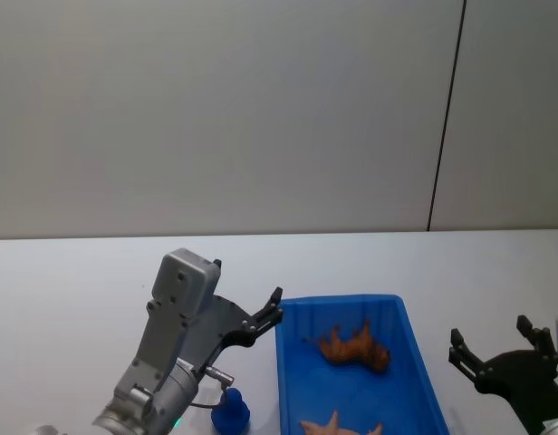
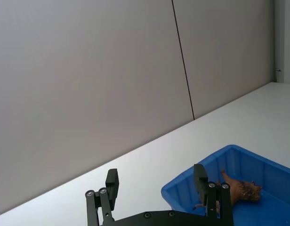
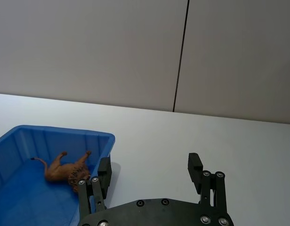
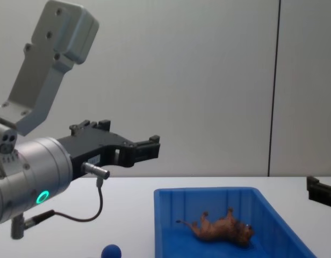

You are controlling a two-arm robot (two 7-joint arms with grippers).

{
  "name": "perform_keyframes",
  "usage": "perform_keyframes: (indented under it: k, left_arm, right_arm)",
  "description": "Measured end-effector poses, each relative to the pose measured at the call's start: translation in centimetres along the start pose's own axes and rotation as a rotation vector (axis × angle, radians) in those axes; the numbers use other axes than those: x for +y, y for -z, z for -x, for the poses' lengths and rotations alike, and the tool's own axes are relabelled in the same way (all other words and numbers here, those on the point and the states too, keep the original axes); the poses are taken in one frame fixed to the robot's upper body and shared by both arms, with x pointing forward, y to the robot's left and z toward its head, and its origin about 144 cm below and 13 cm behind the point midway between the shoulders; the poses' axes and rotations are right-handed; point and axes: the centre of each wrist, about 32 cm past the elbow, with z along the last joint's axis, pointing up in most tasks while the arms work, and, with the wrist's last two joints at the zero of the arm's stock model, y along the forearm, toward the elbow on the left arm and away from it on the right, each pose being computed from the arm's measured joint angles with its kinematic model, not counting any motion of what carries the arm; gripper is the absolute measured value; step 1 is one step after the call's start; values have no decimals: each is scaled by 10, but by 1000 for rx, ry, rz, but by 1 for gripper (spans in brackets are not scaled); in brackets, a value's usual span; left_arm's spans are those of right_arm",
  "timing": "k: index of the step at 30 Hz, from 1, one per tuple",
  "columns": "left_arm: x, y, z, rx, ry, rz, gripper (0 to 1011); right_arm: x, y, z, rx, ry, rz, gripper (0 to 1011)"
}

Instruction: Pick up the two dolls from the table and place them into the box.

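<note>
The brown furry doll (image 1: 354, 347) lies on its side inside the blue box (image 1: 342, 302), seen also in the chest view (image 4: 222, 228) and both wrist views (image 2: 239, 189) (image 3: 65, 170). The blue ball-like doll (image 1: 231, 412) sits on the white table (image 1: 71, 281) just left of the box, low in the chest view (image 4: 110, 251). My left gripper (image 1: 272, 312) hangs open and empty in the air above the blue doll, by the box's left far corner (image 2: 156, 183). My right gripper (image 1: 490, 333) stands open and empty to the right of the box (image 3: 149, 169).
A pale orange, star-shaped toy (image 1: 338, 426) lies in the near end of the box. A grey wall with a dark vertical seam (image 1: 447, 113) runs behind the table. A cable loops under the left wrist (image 4: 95, 212).
</note>
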Motion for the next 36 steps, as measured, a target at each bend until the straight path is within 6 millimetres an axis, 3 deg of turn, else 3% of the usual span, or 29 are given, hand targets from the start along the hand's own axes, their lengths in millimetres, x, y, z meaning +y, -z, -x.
perform_keyframes:
  k: [17, 36]
  left_arm:
    - [11, 2, -2, 92, -35, -165, 1001]
    - [18, 20, -3, 185, -32, -330, 1001]
  right_arm:
    - [-3, 0, -1, 2, 13, 0, 1001]
    - [-4, 0, -2, 3, 16, 0, 1001]
